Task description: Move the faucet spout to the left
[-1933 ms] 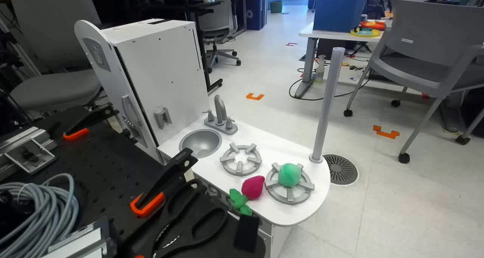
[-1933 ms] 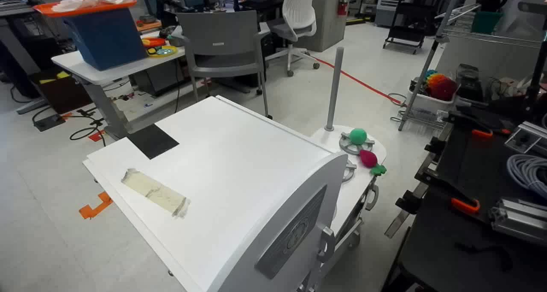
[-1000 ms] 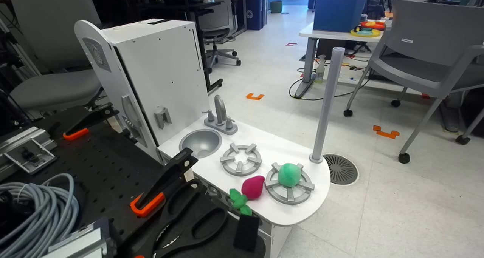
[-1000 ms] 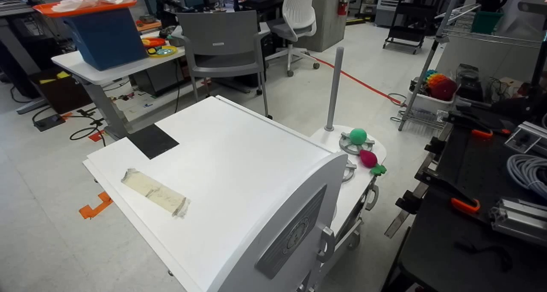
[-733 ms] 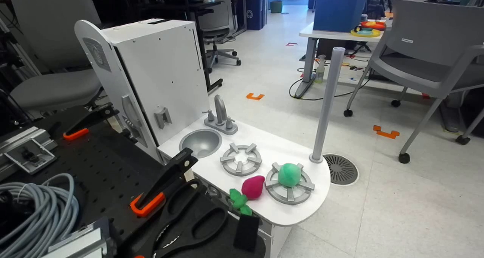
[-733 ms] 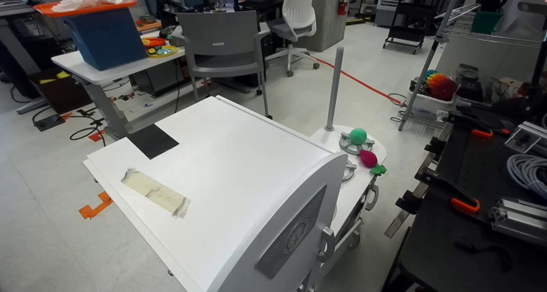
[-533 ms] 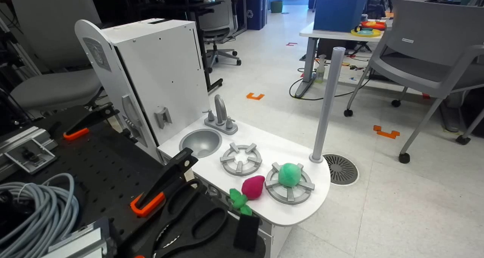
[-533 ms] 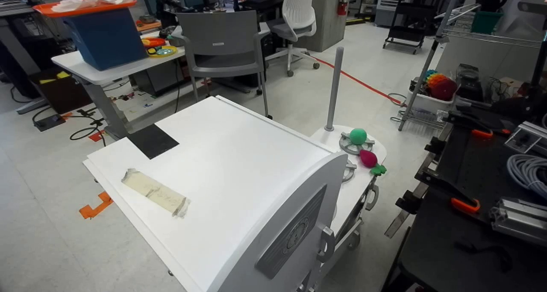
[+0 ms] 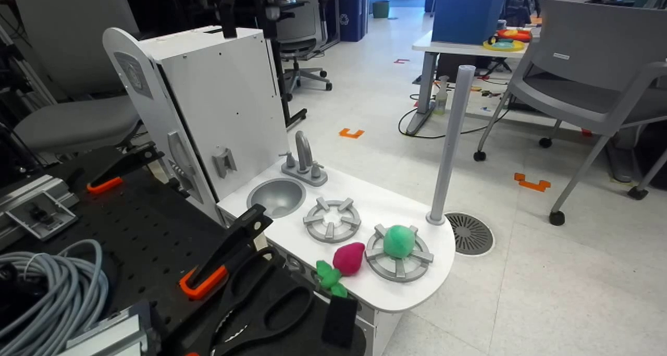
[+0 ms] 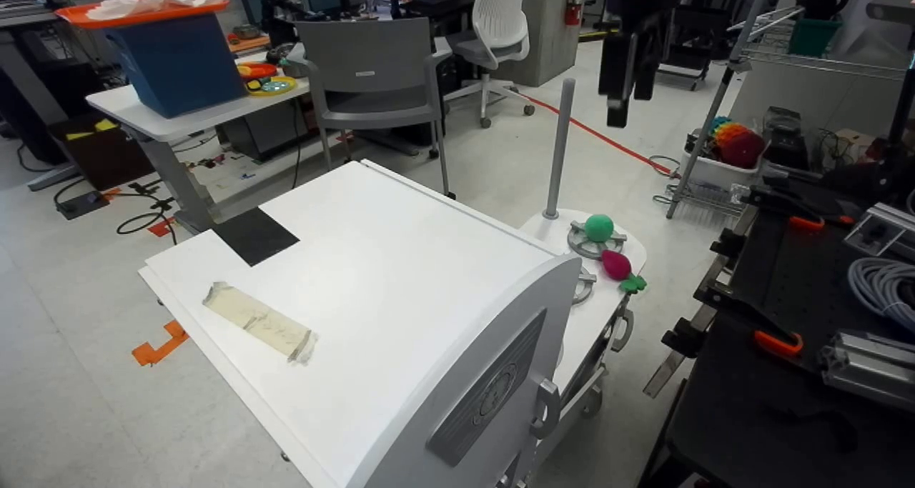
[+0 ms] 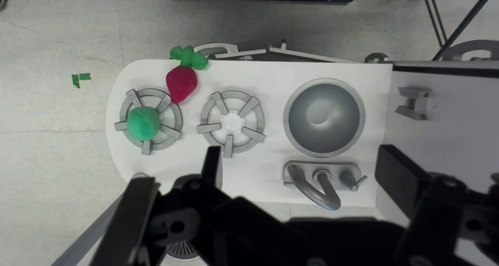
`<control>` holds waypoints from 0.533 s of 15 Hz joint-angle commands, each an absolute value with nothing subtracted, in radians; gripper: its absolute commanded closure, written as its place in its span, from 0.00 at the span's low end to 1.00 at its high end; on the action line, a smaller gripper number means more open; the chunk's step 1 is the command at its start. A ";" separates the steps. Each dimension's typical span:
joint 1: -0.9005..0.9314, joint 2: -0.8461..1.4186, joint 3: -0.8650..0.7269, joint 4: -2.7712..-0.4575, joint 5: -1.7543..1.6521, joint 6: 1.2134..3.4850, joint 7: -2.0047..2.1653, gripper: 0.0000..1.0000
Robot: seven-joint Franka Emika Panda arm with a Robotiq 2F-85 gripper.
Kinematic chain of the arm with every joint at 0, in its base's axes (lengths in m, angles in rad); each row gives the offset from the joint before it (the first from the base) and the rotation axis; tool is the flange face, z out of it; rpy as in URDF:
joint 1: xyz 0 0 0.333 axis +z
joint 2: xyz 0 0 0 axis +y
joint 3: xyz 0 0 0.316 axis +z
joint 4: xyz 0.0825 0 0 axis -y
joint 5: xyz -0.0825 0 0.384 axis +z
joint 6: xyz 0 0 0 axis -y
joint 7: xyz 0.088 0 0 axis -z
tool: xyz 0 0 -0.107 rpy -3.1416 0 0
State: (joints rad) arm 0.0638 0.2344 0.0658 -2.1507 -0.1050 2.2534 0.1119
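Note:
The silver-grey faucet spout (image 9: 303,148) stands upright on its base behind the sink bowl (image 9: 276,197) of a white toy kitchen. In the wrist view the faucet spout (image 11: 309,189) curves with its free end over the left part of the base, beside the sink bowl (image 11: 285,118). In an exterior view it is hidden behind the white cabinet (image 10: 357,259). My black gripper (image 11: 303,168) is open and empty, its fingers wide apart on either side of the faucet in the wrist view. In both exterior views the gripper (image 9: 250,25) (image 10: 631,102) hangs high above the counter.
The white cabinet (image 9: 224,106) stands beside the sink. Two grey burners (image 11: 232,145) are on the counter. A green ball (image 11: 143,123) sits on one burner, and a magenta plush vegetable (image 11: 181,82) lies near it. A tall grey pole (image 9: 452,142) rises at the counter's far end.
My gripper has come into view at the top of both exterior views; it was out of sight in the earlier frames. The faucet spout and other objects have not moved.

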 commanded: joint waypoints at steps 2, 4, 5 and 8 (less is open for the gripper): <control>0.066 0.467 0.032 -2.077 -0.152 2.476 0.067 0.00; 0.067 0.555 0.028 -2.050 -0.152 2.598 0.027 0.00; 0.057 0.599 0.041 -2.035 -0.134 2.664 -0.012 0.00; 0.044 0.722 0.059 -1.973 -0.134 2.806 -0.099 0.00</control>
